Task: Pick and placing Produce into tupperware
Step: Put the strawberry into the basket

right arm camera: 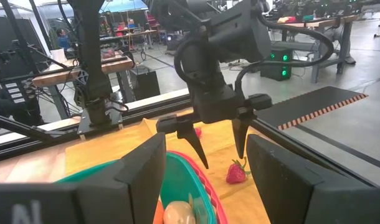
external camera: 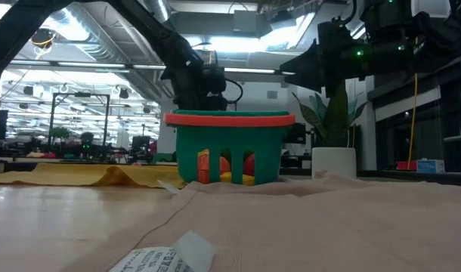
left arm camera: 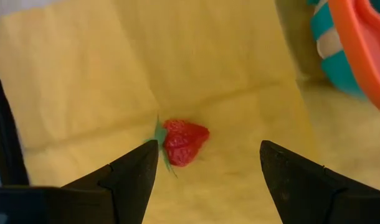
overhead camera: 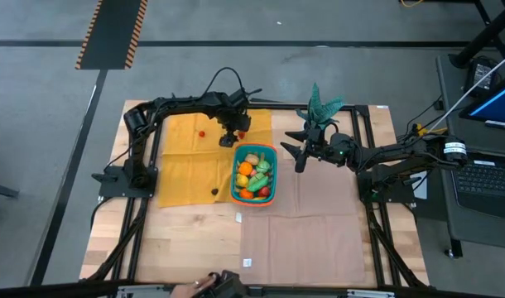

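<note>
Glossy plastic strawberry [left arm camera: 185,142] on matt, creased yellow cloth [left arm camera: 196,68].

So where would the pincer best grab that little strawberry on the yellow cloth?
Probably across its red body, coming straight down from above. The strawberry lies on its side on the yellow cloth, leaves towards one finger, and the open left pincer already hangs over it, one finger on each side.

Overhead, table-level, two wrist views

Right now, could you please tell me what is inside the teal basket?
The teal basket holds a heap of toy produce: orange, green, red and yellow pieces, with a tan one near the top. Whatever lies beneath that top layer is covered, so an exact count isn't possible.
</note>
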Controlling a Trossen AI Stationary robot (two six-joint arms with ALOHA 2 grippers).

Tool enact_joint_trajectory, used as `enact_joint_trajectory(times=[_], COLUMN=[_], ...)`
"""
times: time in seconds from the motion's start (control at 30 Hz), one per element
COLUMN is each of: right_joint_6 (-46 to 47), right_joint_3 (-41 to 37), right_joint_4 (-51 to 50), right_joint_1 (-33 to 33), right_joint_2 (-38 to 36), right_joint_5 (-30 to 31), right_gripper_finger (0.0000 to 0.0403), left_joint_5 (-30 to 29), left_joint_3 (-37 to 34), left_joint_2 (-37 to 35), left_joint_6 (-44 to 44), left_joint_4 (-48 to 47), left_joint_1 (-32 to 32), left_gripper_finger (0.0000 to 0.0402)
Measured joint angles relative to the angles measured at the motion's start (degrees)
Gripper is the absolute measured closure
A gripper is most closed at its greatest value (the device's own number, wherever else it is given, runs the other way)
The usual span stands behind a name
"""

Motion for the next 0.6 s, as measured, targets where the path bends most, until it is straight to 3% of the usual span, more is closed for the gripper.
enact_joint_trajectory(times=[0.43,0.6], right_joint_6=[-0.3,0.1], right_joint_3=[0.0,0.0], right_joint_4=[0.0,0.0], right_joint_1=[0.0,0.0], right_joint_2=[0.0,0.0], right_joint_5=[0.0,0.0], right_gripper_finger=[0.0178,0.0178], left_joint_5=[0.6,-5.4], left_joint_3=[0.1,0.0], left_joint_2=[1.7,3.4], left_joint_6=[3.8,3.9], left_joint_4=[1.0,1.1], left_joint_1=[0.3,0.1], left_gripper_finger=[0.0129,0.0129])
